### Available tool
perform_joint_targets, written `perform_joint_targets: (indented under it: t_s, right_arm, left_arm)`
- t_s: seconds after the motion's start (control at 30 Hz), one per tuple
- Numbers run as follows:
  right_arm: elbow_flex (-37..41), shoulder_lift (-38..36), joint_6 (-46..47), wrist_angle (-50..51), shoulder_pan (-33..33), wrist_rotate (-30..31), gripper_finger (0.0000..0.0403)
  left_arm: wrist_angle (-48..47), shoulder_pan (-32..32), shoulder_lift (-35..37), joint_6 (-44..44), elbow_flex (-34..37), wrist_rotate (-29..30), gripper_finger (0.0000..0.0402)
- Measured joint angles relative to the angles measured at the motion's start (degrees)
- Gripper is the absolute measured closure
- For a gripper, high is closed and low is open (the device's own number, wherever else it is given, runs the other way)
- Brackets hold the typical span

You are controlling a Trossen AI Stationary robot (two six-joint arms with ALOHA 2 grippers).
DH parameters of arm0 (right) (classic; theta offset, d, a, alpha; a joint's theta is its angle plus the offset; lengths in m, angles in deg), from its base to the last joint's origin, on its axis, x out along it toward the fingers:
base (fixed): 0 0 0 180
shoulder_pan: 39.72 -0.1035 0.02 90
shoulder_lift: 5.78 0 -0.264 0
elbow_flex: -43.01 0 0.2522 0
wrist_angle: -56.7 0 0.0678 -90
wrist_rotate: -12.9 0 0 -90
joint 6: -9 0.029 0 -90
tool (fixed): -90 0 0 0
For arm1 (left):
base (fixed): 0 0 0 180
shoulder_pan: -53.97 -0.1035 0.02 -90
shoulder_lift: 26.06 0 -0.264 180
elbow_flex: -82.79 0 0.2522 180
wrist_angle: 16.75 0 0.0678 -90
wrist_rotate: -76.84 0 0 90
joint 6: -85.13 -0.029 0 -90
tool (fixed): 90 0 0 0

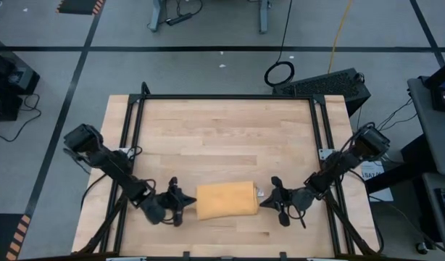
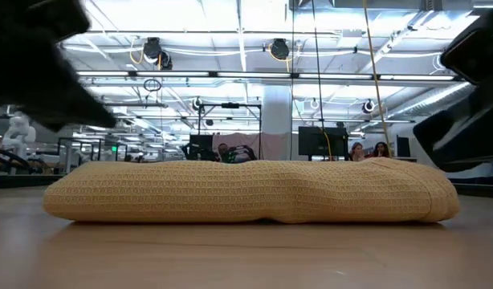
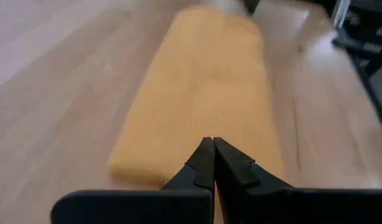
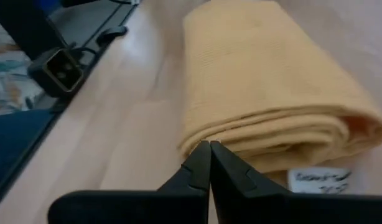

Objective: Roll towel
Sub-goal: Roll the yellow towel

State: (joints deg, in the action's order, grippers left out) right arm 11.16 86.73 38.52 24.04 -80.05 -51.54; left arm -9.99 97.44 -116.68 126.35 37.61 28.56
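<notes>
The mustard-yellow towel (image 1: 225,200) lies rolled into a flat bundle on the wooden table, near its front edge; its long side runs left to right (image 2: 246,191). A small white tag (image 4: 318,179) lies on the wood at its right end. My left gripper (image 1: 191,202) is shut, its tips at the towel's left end (image 3: 135,165). My right gripper (image 1: 261,201) is shut too, its tips at the layered right end (image 4: 272,140). Both point inward along the towel, slanting a little down. My left gripper (image 3: 209,142) has its shut tips in front of the towel's left end; I cannot tell whether they touch it. My right gripper (image 4: 206,144) has its shut tips at the lower edge of the folded right end (image 4: 197,140); whether they touch cannot be told.
Black frame rails (image 1: 132,130) run along the table's left, far and right sides. Bare wood (image 1: 222,130) spreads over the far half of the table. A black device (image 1: 327,83) sits beyond the far right corner. Monitors and people show far behind, in the low view.
</notes>
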Motion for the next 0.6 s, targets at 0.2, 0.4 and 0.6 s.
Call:
perform_joint_targets:
  t_s: [0.2, 0.4, 0.6]
  right_arm:
    - [0.0, 0.0, 6.1, 5.3, -2.4, 3.4, 0.0403]
    - [0.0, 0.0, 7.3, 5.3, -3.3, 6.1, 0.0403]
    - [0.0, 0.1, 6.5, 5.5, -2.8, 8.9, 0.0403]
  left_arm:
    - [-11.2, 2.4, -2.8, 16.8, 0.1, 0.2, 0.0395]
    - [-9.5, 0.9, -6.4, 16.8, 0.0, 0.2, 0.0395]
    - [-8.2, -3.3, -8.1, 13.3, 0.0, -0.8, 0.0395]
